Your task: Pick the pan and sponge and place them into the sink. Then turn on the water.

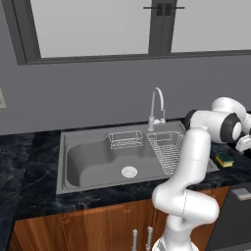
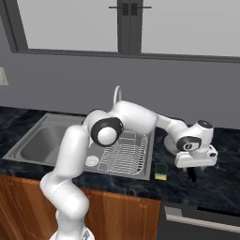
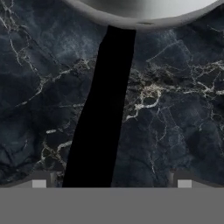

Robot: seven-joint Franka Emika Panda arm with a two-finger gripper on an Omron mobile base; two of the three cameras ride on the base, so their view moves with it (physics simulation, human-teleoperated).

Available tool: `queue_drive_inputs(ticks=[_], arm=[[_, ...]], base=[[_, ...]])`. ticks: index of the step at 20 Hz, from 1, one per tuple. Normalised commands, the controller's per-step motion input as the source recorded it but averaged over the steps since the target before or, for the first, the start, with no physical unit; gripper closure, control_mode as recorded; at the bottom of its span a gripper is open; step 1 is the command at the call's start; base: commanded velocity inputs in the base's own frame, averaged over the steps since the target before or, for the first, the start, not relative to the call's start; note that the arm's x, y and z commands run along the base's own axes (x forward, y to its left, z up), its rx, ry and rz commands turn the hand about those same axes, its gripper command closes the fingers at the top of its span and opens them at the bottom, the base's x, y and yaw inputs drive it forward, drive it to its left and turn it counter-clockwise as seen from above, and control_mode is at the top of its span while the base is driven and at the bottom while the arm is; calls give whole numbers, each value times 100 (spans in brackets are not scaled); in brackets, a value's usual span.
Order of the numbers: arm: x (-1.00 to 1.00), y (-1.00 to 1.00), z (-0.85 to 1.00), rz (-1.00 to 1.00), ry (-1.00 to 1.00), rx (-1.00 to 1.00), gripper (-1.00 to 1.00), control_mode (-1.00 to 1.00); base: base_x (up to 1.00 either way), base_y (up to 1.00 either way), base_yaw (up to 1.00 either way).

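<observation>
Hovering over the dark marble counter [image 3: 175,109] to the right of the sink [image 1: 88,162], I hold my gripper [image 3: 111,181] above the pan's [image 3: 144,11] long black handle [image 3: 103,127], jaws spread wide with a fingertip on either side of it and nothing gripped. The pan's silver rim curves across the far edge of my hand view, the handle running from it toward me. The sponge [image 2: 161,171] lies on the counter just beside the sink's right edge, near its wire dish rack [image 2: 124,157] and close to my hand.
</observation>
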Motion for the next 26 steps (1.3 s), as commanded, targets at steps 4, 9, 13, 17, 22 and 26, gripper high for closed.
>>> queue_drive_inputs(ticks=[4,9,13,17,22,26], arm=[[3,-13,-20,1,-2,0,-100,-100],[0,-2,-26,1,-3,0,100,-100],[0,1,-35,1,-4,0,100,-100],[0,0,-22,1,-4,0,100,-100],[0,0,-11,2,-1,0,100,-100],[0,1,-1,1,1,0,100,-100]], base=[[0,0,0],[0,0,0],[0,0,0],[0,0,0],[0,0,0],[0,0,0]])
